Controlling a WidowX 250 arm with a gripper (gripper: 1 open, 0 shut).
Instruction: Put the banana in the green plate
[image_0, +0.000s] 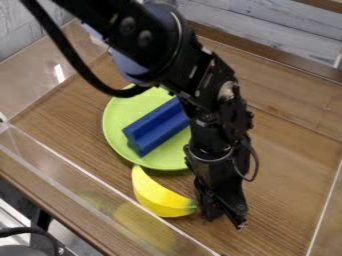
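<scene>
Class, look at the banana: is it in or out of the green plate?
Out. The banana lies on the wooden table, just outside the near rim of the green plate.

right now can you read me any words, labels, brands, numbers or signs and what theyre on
There are none that I can read.
Blue block: no lettering visible on it.
Green plate: no lettering visible on the part that shows.
Banana: no lettering visible.
Black robot arm: any small marking would be too small or blurred to read.
</scene>
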